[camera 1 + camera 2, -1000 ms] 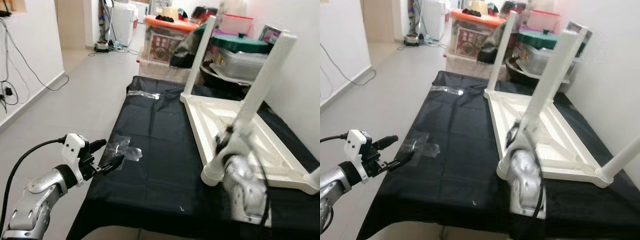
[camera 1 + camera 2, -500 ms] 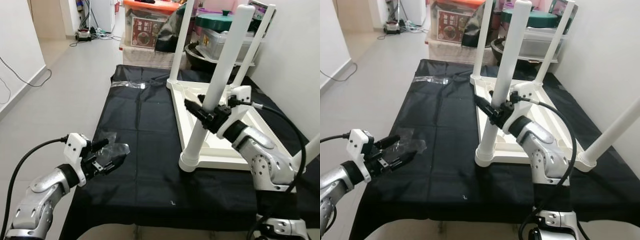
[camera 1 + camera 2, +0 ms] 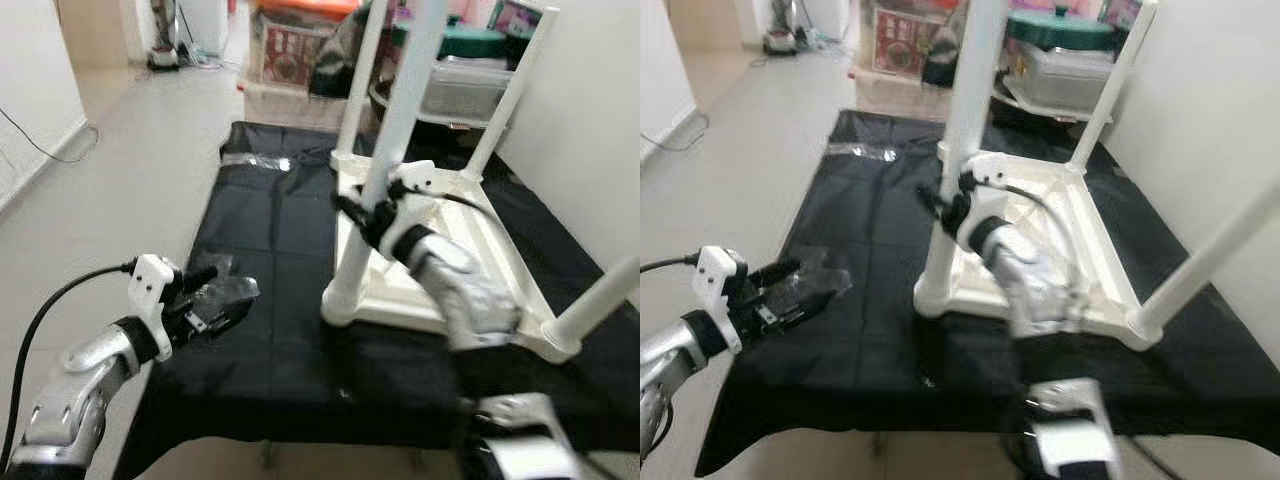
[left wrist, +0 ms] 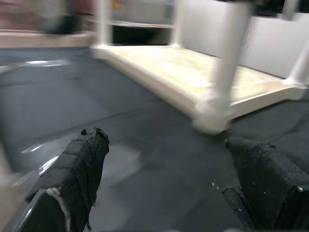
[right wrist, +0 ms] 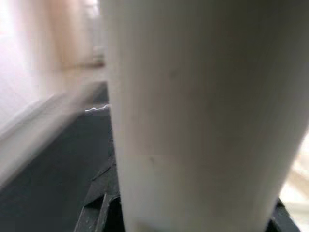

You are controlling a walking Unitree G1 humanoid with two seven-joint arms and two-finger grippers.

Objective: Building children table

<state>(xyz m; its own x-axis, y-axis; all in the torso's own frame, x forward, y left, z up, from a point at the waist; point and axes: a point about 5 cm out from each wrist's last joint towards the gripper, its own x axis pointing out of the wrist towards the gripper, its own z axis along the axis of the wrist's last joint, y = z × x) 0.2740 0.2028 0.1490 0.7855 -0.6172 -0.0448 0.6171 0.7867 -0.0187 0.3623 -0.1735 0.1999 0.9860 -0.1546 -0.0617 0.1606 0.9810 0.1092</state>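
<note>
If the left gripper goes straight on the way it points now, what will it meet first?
Most likely the near leg of the upturned white table, at its socket. The left gripper is open over the black cloth; depth is unclear, and it may first brush the clear plastic.

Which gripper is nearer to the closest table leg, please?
Right. The right gripper is against the table leg; the left gripper hovers over the black cloth, well aside.

The upside-down kids table (image 3: 470, 250) looks like smooth cream plastic with a slight sheen, legs (image 3: 400, 120) included. The surface (image 3: 280, 240) is covered in matt black cloth, a bit creased. There's a crinkly clear plastic bag (image 3: 225, 297) that catches the light. The left tool (image 4: 169, 183) has rough black fabric-like pads (image 4: 79, 164), and the arms (image 3: 85, 385) are shiny silver metal.
</note>
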